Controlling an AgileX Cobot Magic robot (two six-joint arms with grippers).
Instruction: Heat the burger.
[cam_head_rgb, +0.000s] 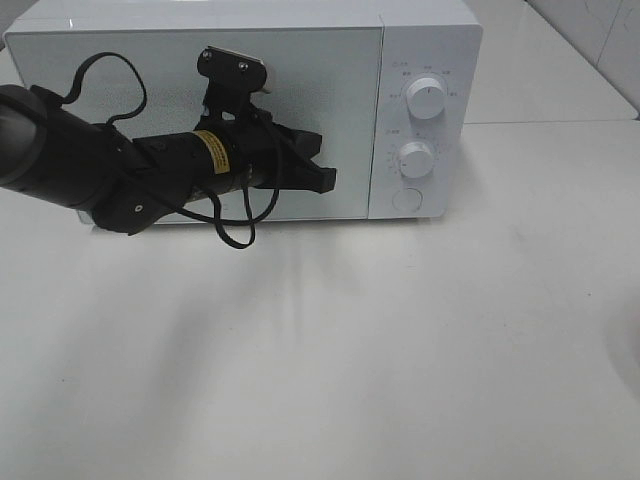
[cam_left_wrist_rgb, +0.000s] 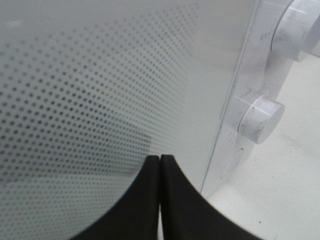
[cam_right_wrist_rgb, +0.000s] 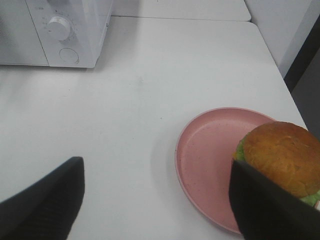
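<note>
The burger (cam_right_wrist_rgb: 282, 152), with a golden-brown bun and green lettuce, shows only in the right wrist view, at the edge of a pink plate (cam_right_wrist_rgb: 210, 150). One finger (cam_right_wrist_rgb: 270, 205) of my right gripper (cam_right_wrist_rgb: 156, 167) hides part of it. That gripper is open, its fingers wide apart with bare table between them, and the burger lies outside the gap. My left gripper (cam_head_rgb: 328, 180) (cam_left_wrist_rgb: 160, 159) is shut and empty, its tips close to the closed door of the white microwave (cam_head_rgb: 300, 80) (cam_left_wrist_rgb: 100, 75), near the door's right edge.
The microwave's control panel carries two round knobs (cam_head_rgb: 427, 98) (cam_head_rgb: 415, 158) and a round button (cam_head_rgb: 407, 199) below them. The left arm (cam_head_rgb: 90, 165) with its cable reaches across the door. The white table (cam_head_rgb: 350, 350) stretches in front, and its edge (cam_right_wrist_rgb: 280, 75) runs past the plate.
</note>
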